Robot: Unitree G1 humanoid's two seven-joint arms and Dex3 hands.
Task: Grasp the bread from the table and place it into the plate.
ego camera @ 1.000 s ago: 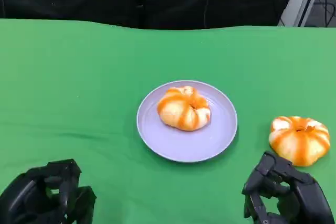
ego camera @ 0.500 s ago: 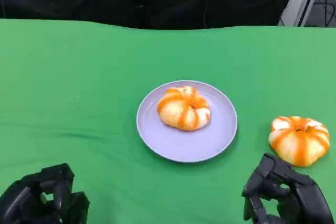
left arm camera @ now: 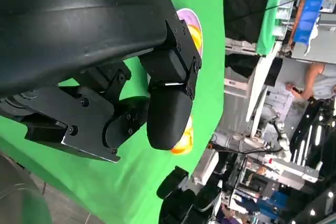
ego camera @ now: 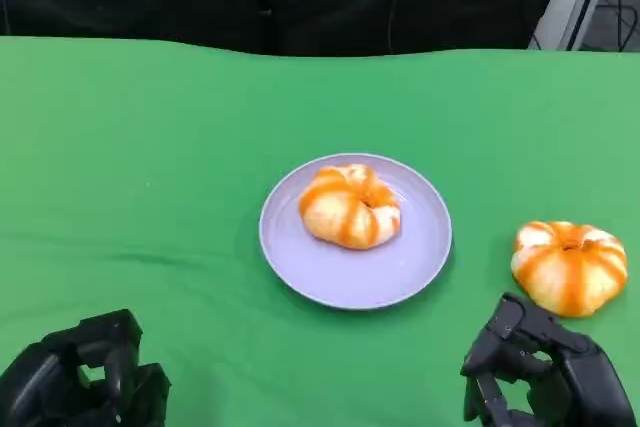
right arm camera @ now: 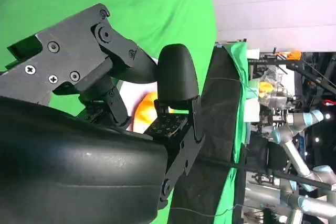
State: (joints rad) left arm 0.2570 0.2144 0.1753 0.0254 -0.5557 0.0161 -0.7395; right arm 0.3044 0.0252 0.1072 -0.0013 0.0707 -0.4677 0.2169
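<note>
Right hand [ego camera: 545, 372] sits low at the near right edge of the green worktop [ego camera: 150, 167], fingers curled in, holding nothing. A bun [ego camera: 569, 266] lies on the cloth just beyond it, not touched. Left hand [ego camera: 85, 382] rests at the near left, fingers likewise curled and empty. Mid-worktop, a second bun [ego camera: 350, 206] sits on the lavender plate [ego camera: 420, 257].

Bare green worktop [ego camera: 150, 167] lies open from 9 to 12 o'clock of the plate [ego camera: 415, 262]. One bread [ego camera: 351, 206] occupies the plate's middle; another bread [ego camera: 569, 265] sits at its 4 o'clock, just beyond the right hand [ego camera: 540, 372].
</note>
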